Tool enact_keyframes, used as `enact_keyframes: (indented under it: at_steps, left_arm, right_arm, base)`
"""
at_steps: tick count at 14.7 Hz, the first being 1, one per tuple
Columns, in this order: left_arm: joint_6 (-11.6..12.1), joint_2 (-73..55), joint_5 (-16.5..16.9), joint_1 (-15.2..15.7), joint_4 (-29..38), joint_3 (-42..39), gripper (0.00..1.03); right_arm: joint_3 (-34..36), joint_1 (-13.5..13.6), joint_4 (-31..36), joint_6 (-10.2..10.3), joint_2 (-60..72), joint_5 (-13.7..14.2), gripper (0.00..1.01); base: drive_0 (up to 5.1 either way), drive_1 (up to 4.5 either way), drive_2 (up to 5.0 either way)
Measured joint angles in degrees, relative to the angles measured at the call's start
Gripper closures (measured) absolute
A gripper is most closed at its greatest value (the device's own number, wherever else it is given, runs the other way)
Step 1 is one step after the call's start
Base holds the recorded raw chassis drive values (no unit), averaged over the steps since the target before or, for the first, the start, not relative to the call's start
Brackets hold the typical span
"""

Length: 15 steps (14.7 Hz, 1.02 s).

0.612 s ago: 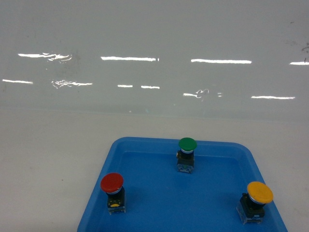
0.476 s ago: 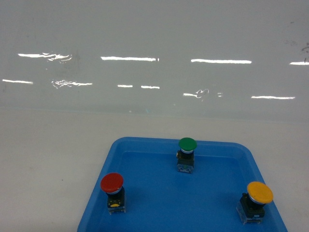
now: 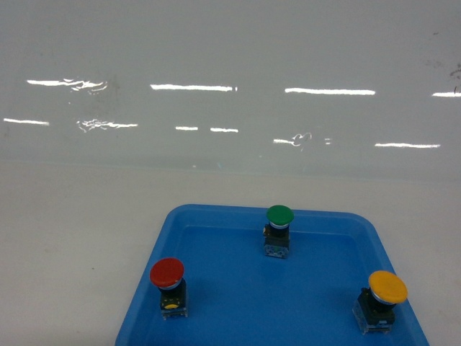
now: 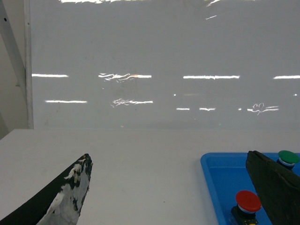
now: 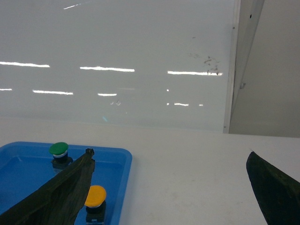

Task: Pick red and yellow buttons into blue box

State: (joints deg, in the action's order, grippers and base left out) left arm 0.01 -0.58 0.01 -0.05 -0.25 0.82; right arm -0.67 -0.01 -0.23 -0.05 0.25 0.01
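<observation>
The red button stands upright at the near left of a shallow blue tray, and the yellow button stands upright at the tray's near right; a green button stands between them toward the far edge, all three well apart from one another. In the left wrist view the left end effector is open, its two dark fingers spread wide at the lower corners of the frame: the left finger, worn and flecked white, lies over bare surface, while the right finger overlaps the tray just beside the red button, with the green button showing behind its tip. Nothing is held between them. In the right wrist view the right end effector is likewise open and holds nothing; its left finger crosses the tray, with the yellow button just beside its inner edge and the green button beyond its tip, while the other finger sits over bare surface at the lower right. Neither end effector appears in the head view. The deep blue box is not visible in any view. The surface is plain matte white. Behind it stands a glossy white wall panel reflecting rows of ceiling strip lights, with faint scuff marks; a pale vertical frame edges the panel at each side in the wrist views.
</observation>
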Motion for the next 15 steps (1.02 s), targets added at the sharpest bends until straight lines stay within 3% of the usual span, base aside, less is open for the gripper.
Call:
enact_keyframes:
  at_steps: [2, 4, 5, 7, 9, 13, 15]
  left_arm:
    - [-0.31, -0.31, 1.6, 1.7, 0.04, 0.0, 0.05]
    - [-0.83, -2.67, 3.89, 5.14, 2.51, -0.02, 0.05]
    - [-1.01, -5.86, 5.4, 4.87, 5.38, 0.0, 0.05]
    - [-0.81, -17.38, 6.05, 1.4, 12.37, 0.11, 0.05]
    - [-0.61, -31.74, 5.75, -2.25, 20.06, 2.19, 0.05]
    - [-0.81, -61.07, 2.43, -9.09, 34.56, 11.76, 0.05]
    - [-0.37, -72.32, 1.84, -11.13, 34.14, 16.59, 0.05]
  right_arm:
    - [0.0, -0.04, 1.07, -0.15, 0.48, -0.72, 0.03]
    - [0.0, 0.39, 6.45, -1.55, 6.14, -1.75, 0.03]
    - [0.0, 0.42, 11.28, -1.68, 11.28, -2.43, 0.03]
    - [-0.35, 2.27, 20.26, -2.16, 24.28, -2.36, 0.03]
    - [-2.93, 6.25, 26.64, -2.6, 38.05, -1.7, 0.03]
    - [-11.06, 14.45, 30.91, -3.45, 61.57, -0.5, 0.03]
    - [-15.06, 16.04, 32.59, -4.57, 71.36, -0.87, 0.03]
  base:
    - [0.0, 0.0, 0.0]
    - [0.0, 0.0, 0.0]
    - [0.0, 0.0, 0.0]
    - [0.0, 0.0, 0.0]
    - [0.0, 0.0, 0.0]
    - [0.0, 0.0, 0.0]
    - [0.0, 0.0, 0.0]
